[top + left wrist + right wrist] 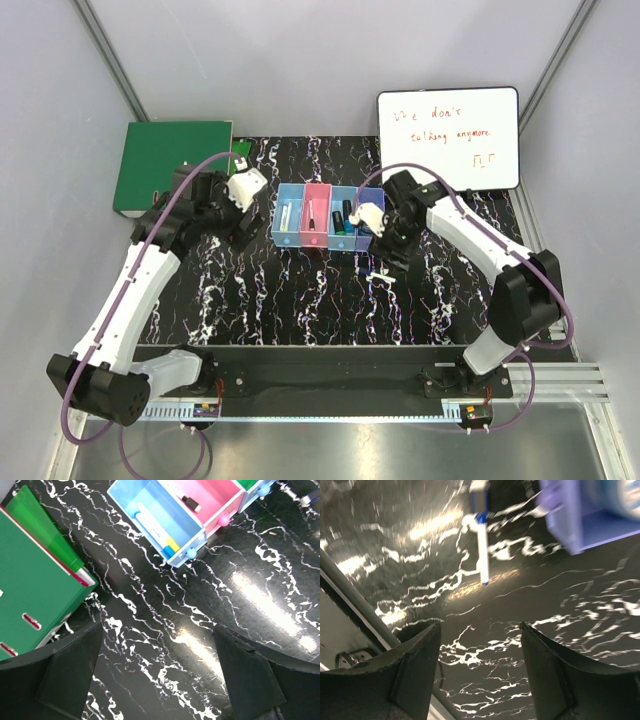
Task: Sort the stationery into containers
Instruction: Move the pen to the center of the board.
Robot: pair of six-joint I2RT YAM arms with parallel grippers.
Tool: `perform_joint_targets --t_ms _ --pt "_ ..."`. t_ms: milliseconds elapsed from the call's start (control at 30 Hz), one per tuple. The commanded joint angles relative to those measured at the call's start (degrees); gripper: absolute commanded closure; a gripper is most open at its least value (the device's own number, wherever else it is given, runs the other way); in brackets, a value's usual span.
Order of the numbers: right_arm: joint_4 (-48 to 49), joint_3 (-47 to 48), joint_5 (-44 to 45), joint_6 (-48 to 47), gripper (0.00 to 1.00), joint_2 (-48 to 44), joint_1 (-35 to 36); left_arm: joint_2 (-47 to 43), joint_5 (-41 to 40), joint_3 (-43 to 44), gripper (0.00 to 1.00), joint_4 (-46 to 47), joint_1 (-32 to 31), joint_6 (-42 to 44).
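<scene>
Spotted one white-and-blue pen [382, 277] lying loose on the bench [300, 300], just in front of the row of bins [318, 243], near its purple-blue end. Counted other stationery already stowed: a white-and-yellow marker [155, 527] in the left light-blue bin, a small dark item [190, 501] in the pink one, dark and green pens [346, 215] in the next. Could not make out the blurred blue thing [622, 495] in the purple-blue bin.

Found the right fingers [415, 675] spread apart over bare bench, gripping nothing, with the pen ahead and not touched. Found the left fingers [70, 670] spread fully wide, likewise empty, hovering between the green binder [30, 595] and the left bin.

Judged the step in hand to be the reach for the only loose piece in view. Judged the next move to call for centring the right fingers over the pen's middle, turning across its length, lowering to the bench, closing, then carrying to a bin.
</scene>
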Motion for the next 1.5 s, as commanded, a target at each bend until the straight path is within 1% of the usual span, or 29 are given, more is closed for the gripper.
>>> perform_joint_targets --t_ms 0,167,433,667,800,933,1067,1467 --pt "2.05 -4.40 1.46 -4.93 0.29 -0.36 0.59 -1.49 -2.86 3.08 0.01 -0.21 -0.29 1.46" --pt "7.32 -7.30 1.72 -5.55 0.32 1.92 2.44 -0.17 -3.91 5.11 0.01 -1.53 -0.56 2.07" --pt "11.63 -7.75 1.46 -5.90 0.32 6.23 7.88 1.15 -4.45 7.13 0.01 -2.15 -0.82 2.60" --pt "14.09 -4.76 0.76 -4.32 0.32 11.77 8.68 0.27 -3.92 5.82 0.01 -2.32 -0.82 3.21" --pt "16.73 -4.41 1.72 -4.32 0.32 13.00 9.30 0.09 -3.57 5.55 0.01 -2.33 -0.82 3.65" --pt "18.31 -2.04 3.21 -3.88 0.33 14.15 9.30 0.18 -3.13 5.46 0.01 -2.32 -0.82 3.83" --pt "19.37 -2.29 3.04 -4.67 0.33 13.97 9.30 0.27 -2.78 5.20 0.01 -2.32 -0.82 4.27" --pt "21.65 -1.94 1.81 -4.76 0.34 18.72 9.91 0.18 -2.60 4.14 0.02 -2.15 -0.82 4.97"
